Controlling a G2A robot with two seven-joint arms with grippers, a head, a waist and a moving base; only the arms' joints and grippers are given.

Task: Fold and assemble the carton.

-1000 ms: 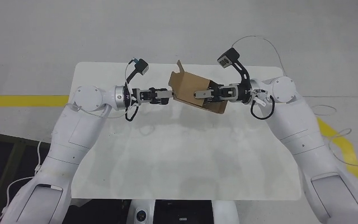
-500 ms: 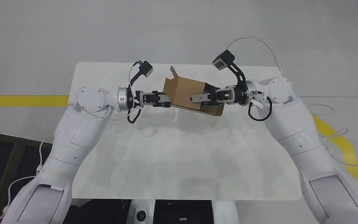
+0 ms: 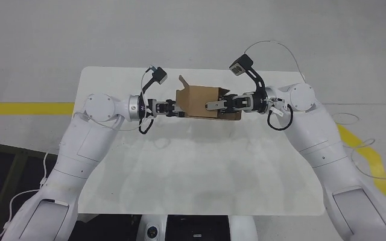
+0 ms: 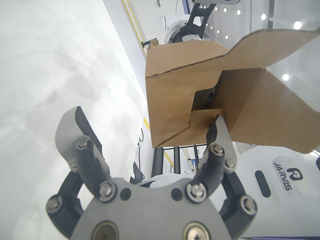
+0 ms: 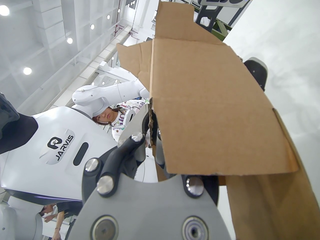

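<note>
- I have the carton (image 3: 202,103) up off the tabletop (image 3: 181,175), hanging between the two arms. Its long axis runs along the line from one claw to the other.
- My right claw (image 3: 212,105) is clamped on a wall at its end of the carton. From its wrist I see one finger (image 5: 140,131) tight against the cardboard edge, and I judge that grip carries the whole weight.
- My left claw (image 4: 150,123) is spread apart and holds nothing. One fingertip (image 4: 217,126) just touches a small end flap (image 4: 200,123); the other hangs free on the tabletop side.
- The unfolded end faces the left claw directly, straight ahead along its reach.
- The large flap (image 4: 262,48) stands splayed outward beside that end.
- So the left claw is nearer the loose flaps, and I reckon the next fold is a push lengthwise into the carton, braced by the right.
</note>
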